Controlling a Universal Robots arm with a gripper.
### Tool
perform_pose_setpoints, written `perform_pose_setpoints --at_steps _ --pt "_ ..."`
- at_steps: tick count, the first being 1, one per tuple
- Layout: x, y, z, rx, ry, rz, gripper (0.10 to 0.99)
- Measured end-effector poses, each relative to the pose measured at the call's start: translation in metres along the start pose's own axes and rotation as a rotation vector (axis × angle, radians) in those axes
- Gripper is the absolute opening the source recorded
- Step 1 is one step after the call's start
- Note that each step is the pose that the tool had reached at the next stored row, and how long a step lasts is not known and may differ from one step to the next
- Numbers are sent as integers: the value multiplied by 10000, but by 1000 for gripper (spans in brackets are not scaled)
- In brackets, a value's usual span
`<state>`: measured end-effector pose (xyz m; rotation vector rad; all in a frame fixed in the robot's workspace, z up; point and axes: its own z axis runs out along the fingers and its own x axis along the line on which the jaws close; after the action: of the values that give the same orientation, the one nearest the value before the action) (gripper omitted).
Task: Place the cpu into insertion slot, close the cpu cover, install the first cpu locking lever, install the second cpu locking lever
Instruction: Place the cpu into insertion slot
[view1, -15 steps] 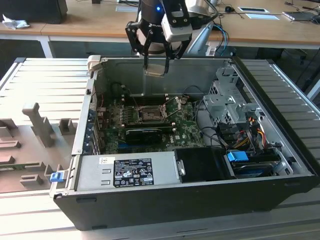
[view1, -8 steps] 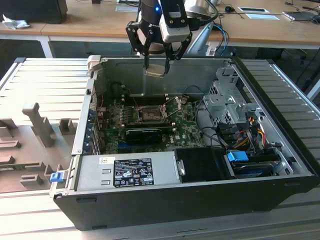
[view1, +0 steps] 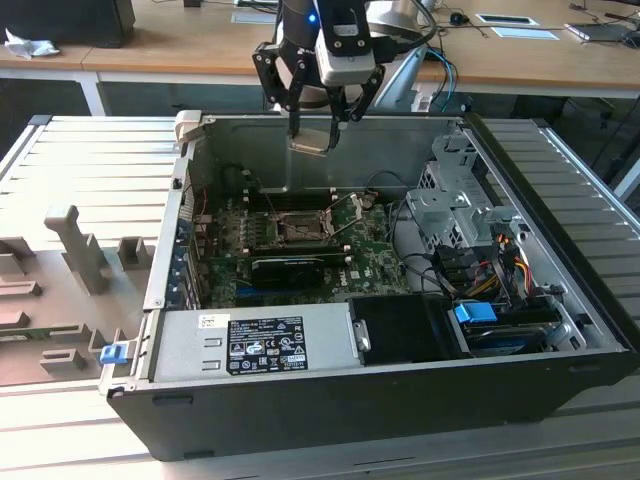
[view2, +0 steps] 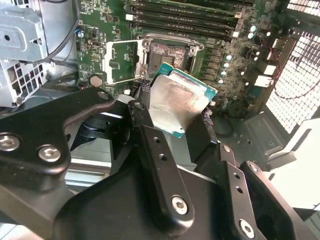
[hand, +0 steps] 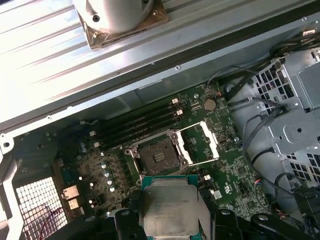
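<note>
My gripper (view1: 312, 135) hangs high above the open computer case, shut on the cpu (view1: 311, 141), a flat square chip with a dull silver top. In both wrist views the cpu (view2: 180, 102) (hand: 170, 207) sits between the black fingers (view2: 141, 107), held by its edges. The insertion slot (hand: 157, 157) (view2: 167, 52) (view1: 298, 229) lies bare on the green motherboard, well below the chip. The cpu cover (hand: 202, 142) (view2: 122, 62), a grey metal frame, is swung open and lies beside the slot.
A grey power supply (view1: 255, 342) fills the case's front. A metal drive cage (view1: 460, 200) and coloured cables (view1: 500, 265) stand at the exterior view's right. Memory slots (hand: 135, 125) run beside the slot. Grey fixtures (view1: 75, 245) sit on the ribbed table outside the case.
</note>
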<state>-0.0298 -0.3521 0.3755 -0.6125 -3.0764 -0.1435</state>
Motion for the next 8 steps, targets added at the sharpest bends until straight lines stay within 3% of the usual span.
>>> perform_pose_setpoints --at_steps 8 --pt "0 -1 17 -17 -80 891 529"
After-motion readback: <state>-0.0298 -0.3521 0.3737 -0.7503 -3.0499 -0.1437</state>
